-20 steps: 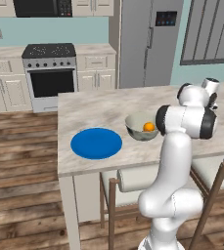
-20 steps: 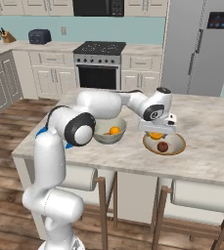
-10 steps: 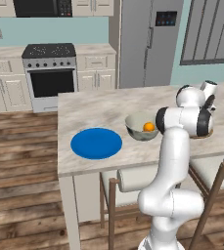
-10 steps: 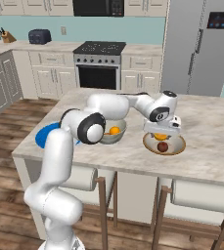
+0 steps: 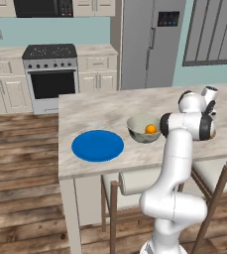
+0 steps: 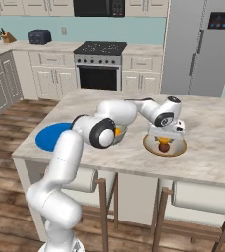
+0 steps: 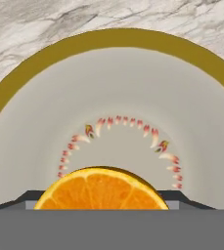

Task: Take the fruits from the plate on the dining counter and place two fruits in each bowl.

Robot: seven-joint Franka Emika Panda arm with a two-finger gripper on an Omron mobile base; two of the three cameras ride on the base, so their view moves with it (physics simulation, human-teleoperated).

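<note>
Dining counter [image 5: 110, 106], beige marbled top: blue plate [image 5: 97, 146] is lying flat near the front edge with nothing on it. Grey-green bowl [image 5: 143, 128] is standing just beside the plate, holding two fruits. Tan-rimmed bowl [image 6: 165, 145] is sitting beyond it; in the right base view a dark red-brown fruit [image 6: 163, 146] is resting inside. Gripper [image 6: 166, 133] is hovering directly over this bowl, pointing down, with an orange fruit [image 7: 101, 189] between its fingers; the hand view is showing that fruit's cut face close below, against the bowl's pale inside and its ring of small red marks. Two stools [image 6: 192, 197] are tucked under the counter's near side. Stove [image 5: 49, 74] and refrigerator [image 5: 149, 42] are standing along the far wall.
</note>
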